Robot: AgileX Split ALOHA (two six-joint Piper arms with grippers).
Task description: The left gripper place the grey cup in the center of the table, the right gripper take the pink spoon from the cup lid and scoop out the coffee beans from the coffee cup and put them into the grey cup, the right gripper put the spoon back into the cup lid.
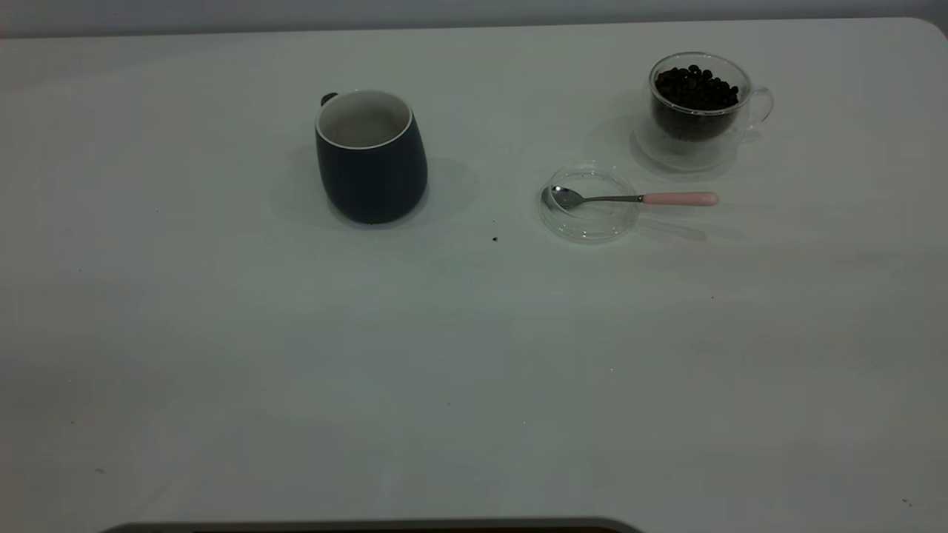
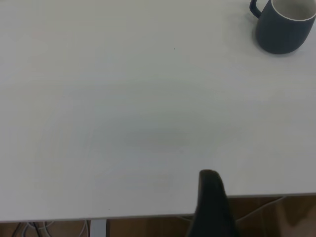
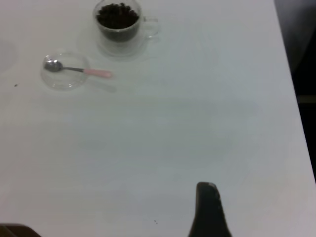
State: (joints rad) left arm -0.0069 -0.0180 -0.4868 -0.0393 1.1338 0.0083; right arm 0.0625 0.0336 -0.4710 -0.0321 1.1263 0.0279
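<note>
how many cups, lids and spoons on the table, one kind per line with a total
cups: 2, the grey cup and the coffee cup
lids: 1, the cup lid
spoons: 1, the pink spoon
total: 4

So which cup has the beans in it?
The coffee cup, the clear glass one at the far right of the table, holds the dark coffee beans. The grey cup to its left is solid dark blue-grey and looks empty.

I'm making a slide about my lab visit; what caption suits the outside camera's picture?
Grey cup, pink spoon resting in a clear lid, and a glass cup of coffee beans on a white table.
</note>
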